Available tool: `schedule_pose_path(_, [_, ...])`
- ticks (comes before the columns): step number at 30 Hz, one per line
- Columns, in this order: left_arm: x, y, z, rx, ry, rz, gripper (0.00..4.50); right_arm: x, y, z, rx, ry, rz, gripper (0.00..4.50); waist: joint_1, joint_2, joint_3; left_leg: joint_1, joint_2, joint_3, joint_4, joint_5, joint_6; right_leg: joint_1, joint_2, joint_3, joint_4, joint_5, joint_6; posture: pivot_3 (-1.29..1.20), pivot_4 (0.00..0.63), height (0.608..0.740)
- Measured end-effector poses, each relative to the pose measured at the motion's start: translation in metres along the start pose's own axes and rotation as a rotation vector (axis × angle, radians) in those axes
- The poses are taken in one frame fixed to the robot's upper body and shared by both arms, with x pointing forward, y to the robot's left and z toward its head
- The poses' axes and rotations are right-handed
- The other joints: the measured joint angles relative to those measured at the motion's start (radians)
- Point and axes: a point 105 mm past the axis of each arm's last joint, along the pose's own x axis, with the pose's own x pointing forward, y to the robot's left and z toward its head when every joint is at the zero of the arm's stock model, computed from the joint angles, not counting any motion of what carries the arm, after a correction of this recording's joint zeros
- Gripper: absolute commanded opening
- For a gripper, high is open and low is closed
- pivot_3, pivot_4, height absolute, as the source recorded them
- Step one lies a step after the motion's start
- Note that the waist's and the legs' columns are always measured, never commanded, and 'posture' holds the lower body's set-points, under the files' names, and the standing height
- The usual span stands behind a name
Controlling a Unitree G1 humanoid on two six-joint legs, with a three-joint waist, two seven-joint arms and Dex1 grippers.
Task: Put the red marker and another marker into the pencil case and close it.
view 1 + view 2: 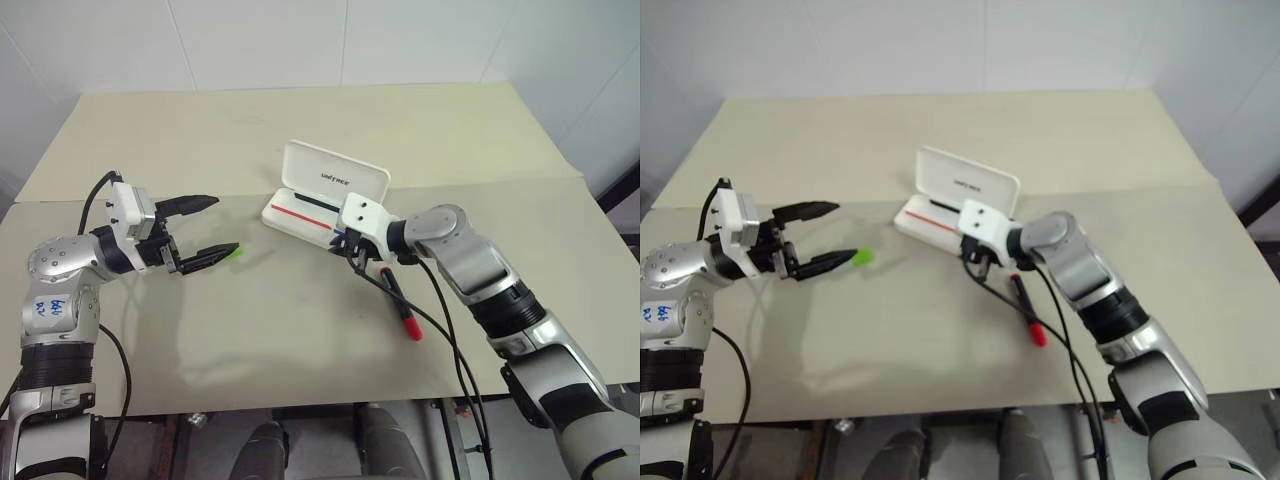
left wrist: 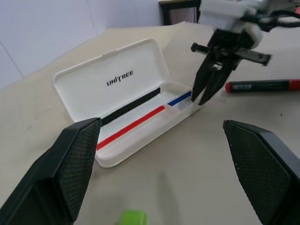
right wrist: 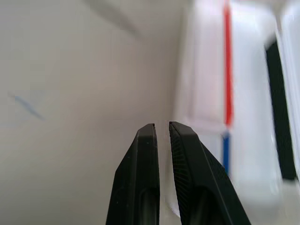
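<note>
I see my left gripper (image 1: 205, 228) with its ribbed black fingers spread wide, holding nothing, the green marker (image 1: 236, 252) just past its lower tip. My right gripper (image 2: 205, 96) is pinched nearly together on nothing, at the near right end of the open, glossy white pencil case (image 1: 330, 178). The red marker (image 1: 401, 303) lies on the matte beige table (image 1: 300, 330), near right of the case.

A beige table (image 1: 300, 130) stands against a white tiled wall (image 1: 300, 40), well beyond the jaws.
</note>
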Motion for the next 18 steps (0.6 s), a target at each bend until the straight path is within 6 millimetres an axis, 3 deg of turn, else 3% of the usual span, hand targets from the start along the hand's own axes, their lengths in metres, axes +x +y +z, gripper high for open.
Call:
schedule_pose_path(5, [0.0,-0.002,0.003,-0.007,-0.032,-0.019,4.5,-0.009,0.038,0.016,-0.116,-0.049,0.088,0.49,0.003,0.0,0.0,0.0,0.0,0.001,0.001,0.0,0.0,0.0,0.0,0.0,-0.002,0.0,0.0,0.0,0.15,0.74])
schedule_pose_path(9, [0.0,-0.003,0.003,-0.005,-0.034,-0.024,4.5,-0.007,0.05,0.009,-0.118,-0.034,0.119,0.49,0.005,0.0,0.0,0.001,0.0,0.001,0.002,0.0,0.0,0.0,0.0,0.0,-0.001,0.0,-0.001,0.0,0.15,0.74])
schedule_pose_path(14, [0.0,-0.003,0.003,-0.005,-0.035,-0.024,4.5,-0.006,0.025,-0.01,-0.085,0.041,0.028,0.49,0.005,0.0,0.0,0.001,0.0,0.001,0.003,0.001,0.0,0.0,0.0,0.0,0.0,0.002,-0.002,0.0,0.15,0.74])
schedule_pose_path(18, [0.002,-0.002,0.005,0.003,-0.041,-0.025,4.5,-0.007,-0.014,-0.019,-0.034,0.098,-0.098,1.46,0.003,0.0,0.0,0.002,0.0,0.001,0.003,0.001,-0.001,0.0,0.001,0.0,0.0,0.003,-0.002,0.0,0.15,0.74])
